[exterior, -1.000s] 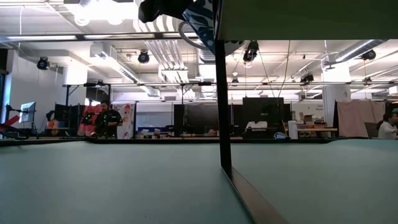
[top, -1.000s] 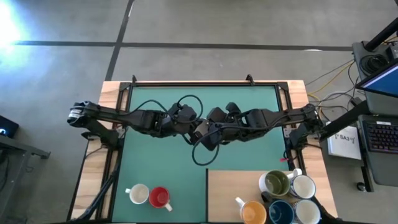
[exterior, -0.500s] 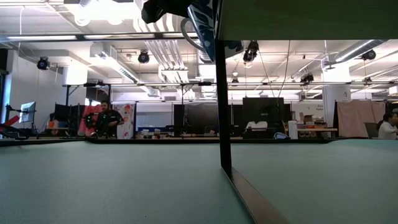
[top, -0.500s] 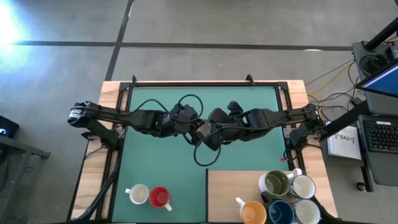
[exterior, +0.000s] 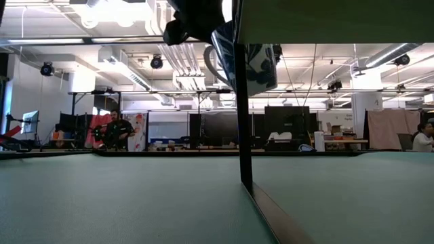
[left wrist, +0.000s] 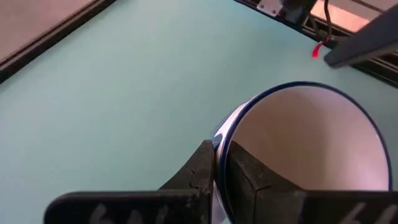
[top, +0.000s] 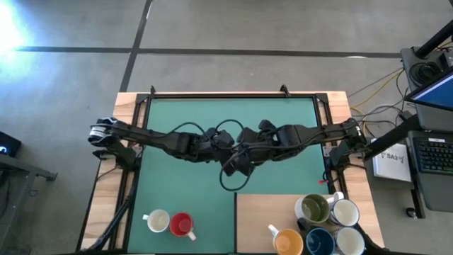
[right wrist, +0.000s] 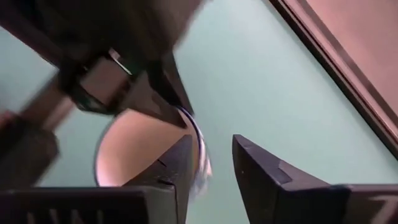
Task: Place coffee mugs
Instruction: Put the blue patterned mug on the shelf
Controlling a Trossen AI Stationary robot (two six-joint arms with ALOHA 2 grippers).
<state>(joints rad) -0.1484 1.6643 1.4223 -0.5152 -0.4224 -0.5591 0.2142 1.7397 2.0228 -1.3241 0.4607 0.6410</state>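
No lettering is showing clearly enough to read anywhere. A white sheet (top: 393, 161) is lying right of the table with dark print on it, but the characters are too small to make out.

Bright, even overhead light. In the low view, ceiling lamps (exterior: 108, 13) flare white. The floor (top: 21, 25) shows glare at far left. The right wrist view is blurred; its fingers (right wrist: 264, 171) are soft.
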